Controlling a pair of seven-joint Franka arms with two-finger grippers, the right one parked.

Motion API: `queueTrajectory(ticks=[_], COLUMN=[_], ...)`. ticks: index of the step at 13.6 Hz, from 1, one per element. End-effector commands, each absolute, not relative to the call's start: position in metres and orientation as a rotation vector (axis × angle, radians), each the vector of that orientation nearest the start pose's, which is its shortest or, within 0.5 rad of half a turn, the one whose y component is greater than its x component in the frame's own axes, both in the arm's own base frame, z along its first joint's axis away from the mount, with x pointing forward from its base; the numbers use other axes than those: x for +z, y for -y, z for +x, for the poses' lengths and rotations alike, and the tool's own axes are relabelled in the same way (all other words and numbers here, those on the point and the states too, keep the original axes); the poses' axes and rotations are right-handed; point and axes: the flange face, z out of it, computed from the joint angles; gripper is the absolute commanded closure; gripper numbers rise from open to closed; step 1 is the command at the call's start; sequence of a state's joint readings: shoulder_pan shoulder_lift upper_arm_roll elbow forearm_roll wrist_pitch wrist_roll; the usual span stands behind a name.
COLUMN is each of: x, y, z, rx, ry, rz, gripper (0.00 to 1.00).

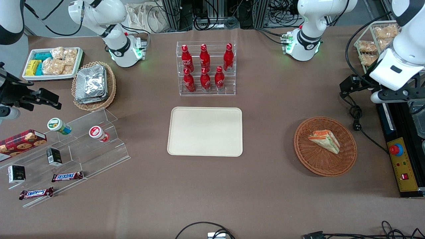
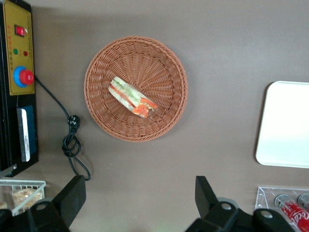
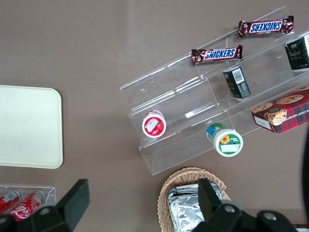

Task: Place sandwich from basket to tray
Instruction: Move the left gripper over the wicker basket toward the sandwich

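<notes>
**Sandwich in basket, jaws wide open above**

The round reddish-brown basket [image 1: 325, 146] sits on the brown counter [image 1: 265, 186] toward the working arm's end. The sandwich [image 1: 324, 140] lies on its side in the basket, near the middle, filling layers showing. The gripper [image 2: 137, 200] hangs high above the counter, well apart from the basket; its jaws are spread wide and hold nothing. The cream tray [image 1: 205, 131] lies flat at mid-counter, bare, well apart from the basket. A clear rack of red bottles [image 1: 206, 68] stands farther from the camera than the tray.
</notes>
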State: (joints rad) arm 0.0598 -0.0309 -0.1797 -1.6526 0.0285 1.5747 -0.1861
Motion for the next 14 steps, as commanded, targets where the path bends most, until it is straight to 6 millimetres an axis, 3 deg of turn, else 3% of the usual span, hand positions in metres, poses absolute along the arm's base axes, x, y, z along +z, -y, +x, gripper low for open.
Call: queueTrajectory(ticks=[1,6,10,12,14], x=[0.57,0.474,0.389,0.355,0.327], y=[0.047,0.031,0.008,-0.005,-0.004], z=[0.554,0.561,0.554,0.549,0.554], rx=[0.085,0.05,0.015,-0.018,-0.018], ry=[0.394,0.969,1.135,1.175,1.201], rz=[-3.105,-2.977,-2.921,-2.915,-2.908], gripper=[0.0,0.0,0.0,0.0,0.0])
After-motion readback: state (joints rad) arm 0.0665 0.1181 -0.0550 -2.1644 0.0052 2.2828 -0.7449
